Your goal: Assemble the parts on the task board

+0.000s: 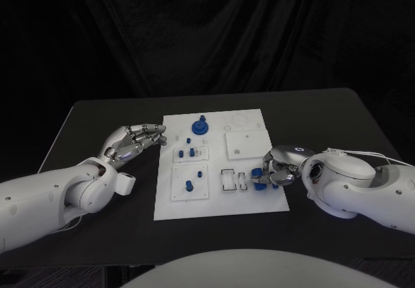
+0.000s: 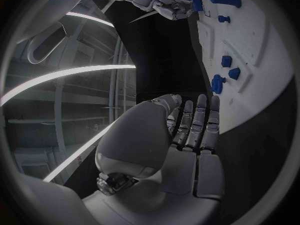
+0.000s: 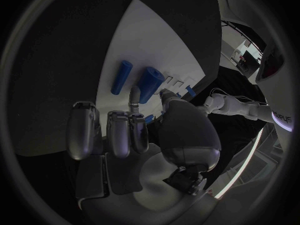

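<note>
The white task board (image 1: 220, 201) lies mid-table. A blue gear-like part (image 1: 200, 126) stands near its far edge, and small blue parts (image 1: 186, 154) sit in the left blocks. My right hand (image 1: 278, 169) is at the board's right edge and pinches a thick blue cylinder (image 3: 150, 84) between thumb and a fingertip, well above the board. A thin blue rod (image 3: 122, 76) lies on the board below. My left hand (image 1: 138, 141) hovers at the board's left edge, fingers stretched out side by side (image 2: 197, 130), holding nothing.
The black table (image 1: 104, 120) surrounds the board with free room on all sides. White raised blocks (image 1: 243, 144) and slotted holders (image 1: 228, 180) sit on the board. More small blue parts (image 1: 197, 174) stand in the near-left block.
</note>
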Controlling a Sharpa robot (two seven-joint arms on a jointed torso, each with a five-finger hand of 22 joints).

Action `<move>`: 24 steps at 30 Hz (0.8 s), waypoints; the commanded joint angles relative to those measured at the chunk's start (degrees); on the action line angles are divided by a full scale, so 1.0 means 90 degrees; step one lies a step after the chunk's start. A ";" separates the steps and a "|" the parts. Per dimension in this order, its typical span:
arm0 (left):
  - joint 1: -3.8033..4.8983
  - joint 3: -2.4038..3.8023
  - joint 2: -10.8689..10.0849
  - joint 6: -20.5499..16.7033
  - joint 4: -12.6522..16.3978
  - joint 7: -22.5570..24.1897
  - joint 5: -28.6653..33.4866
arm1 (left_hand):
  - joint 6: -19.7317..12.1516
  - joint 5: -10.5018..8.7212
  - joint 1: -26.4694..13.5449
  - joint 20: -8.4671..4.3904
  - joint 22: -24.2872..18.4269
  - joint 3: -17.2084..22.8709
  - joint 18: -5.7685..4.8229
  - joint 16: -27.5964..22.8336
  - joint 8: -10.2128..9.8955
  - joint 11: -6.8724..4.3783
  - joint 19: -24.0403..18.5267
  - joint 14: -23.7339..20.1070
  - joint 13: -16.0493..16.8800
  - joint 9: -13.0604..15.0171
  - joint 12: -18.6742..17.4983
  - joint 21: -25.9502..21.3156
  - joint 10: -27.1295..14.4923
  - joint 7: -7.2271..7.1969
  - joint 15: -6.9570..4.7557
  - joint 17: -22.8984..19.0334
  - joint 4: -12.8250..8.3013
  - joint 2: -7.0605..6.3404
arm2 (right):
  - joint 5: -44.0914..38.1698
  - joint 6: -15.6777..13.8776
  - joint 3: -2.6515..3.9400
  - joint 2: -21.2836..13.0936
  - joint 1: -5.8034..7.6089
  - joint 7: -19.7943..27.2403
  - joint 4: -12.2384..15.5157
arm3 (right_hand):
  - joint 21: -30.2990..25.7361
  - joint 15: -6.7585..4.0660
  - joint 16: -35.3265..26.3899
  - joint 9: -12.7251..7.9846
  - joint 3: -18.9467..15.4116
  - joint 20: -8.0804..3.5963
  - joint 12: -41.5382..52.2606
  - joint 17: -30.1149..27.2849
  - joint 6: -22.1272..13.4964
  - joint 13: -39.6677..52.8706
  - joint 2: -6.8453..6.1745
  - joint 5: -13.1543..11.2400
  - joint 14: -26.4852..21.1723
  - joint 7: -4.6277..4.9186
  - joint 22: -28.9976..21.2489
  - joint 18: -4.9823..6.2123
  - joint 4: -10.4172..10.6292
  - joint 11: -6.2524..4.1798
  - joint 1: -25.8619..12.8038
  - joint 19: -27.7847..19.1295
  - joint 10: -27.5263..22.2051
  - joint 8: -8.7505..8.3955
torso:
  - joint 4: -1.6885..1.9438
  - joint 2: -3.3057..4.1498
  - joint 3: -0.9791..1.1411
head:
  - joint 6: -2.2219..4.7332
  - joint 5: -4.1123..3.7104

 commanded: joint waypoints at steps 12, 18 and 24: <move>-0.0017 0.0005 0.0050 0.0082 -0.0024 0.0468 0.0016 | 0.0004 0.0036 -0.0052 0.0008 0.0010 0.0047 0.0035 0.0033 0.0022 -0.0004 -0.0042 -0.0017 -0.0014 -0.0005 -0.0023 0.0039 0.0041 0.0020 0.0013 -0.0010 0.0004 0.0020 | -0.0094 0.0596 0.0003 0.0294 -0.0075 -0.0407 -0.0320 | -0.0068 -0.0049 -0.0049 0.0018 0.0065 -0.0037 0.0009 0.0773 0.0035 0.1675 0.0028 0.0107 0.0475 0.0010 0.1237 -0.0011 -0.0007 -0.0028 -0.0058 0.0200 0.0651 -0.0112 | -0.0011 0.0002 0.0013 | -0.0001 0.0015; -0.0022 0.0005 0.0053 0.0095 -0.0028 0.0459 0.0016 | 0.0004 0.0036 -0.0052 0.0008 0.0010 0.0047 0.0035 0.0033 0.0022 -0.0004 -0.0042 -0.0017 -0.0014 -0.0005 -0.0023 0.0039 0.0041 0.0020 0.0013 -0.0010 0.0004 0.0020 | -0.0094 0.0642 0.0004 0.0402 -0.0101 -0.0385 -0.0408 | -0.0096 -0.0042 -0.0065 0.0069 0.0203 -0.0030 0.0009 0.0767 0.0070 0.1675 0.0040 0.0562 0.0474 0.0019 0.1225 -0.0004 -0.0106 -0.0020 0.0237 0.0184 0.0651 -0.0272 | -0.0007 -0.0001 0.0009 | -0.0001 0.0020; -0.0030 0.0005 0.0060 0.0105 -0.0040 0.0450 0.0016 | 0.0000 0.0038 -0.0054 0.0007 0.0012 0.0054 0.0034 0.0034 0.0022 -0.0002 -0.0045 -0.0018 -0.0018 -0.0006 -0.0024 0.0040 0.0041 0.0021 0.0014 -0.0013 0.0002 0.0023 | 0.0051 0.0612 0.0004 0.0463 -0.0109 -0.0316 -0.0461 | -0.0120 -0.0046 -0.0087 0.0142 0.0387 -0.0029 0.0009 0.0749 0.0099 0.1675 0.0032 0.1417 0.0471 0.0015 0.1216 0.0004 -0.0228 -0.0021 0.0545 0.0171 0.0651 -0.0432 | -0.0002 -0.0005 0.0003 | -0.0001 0.0023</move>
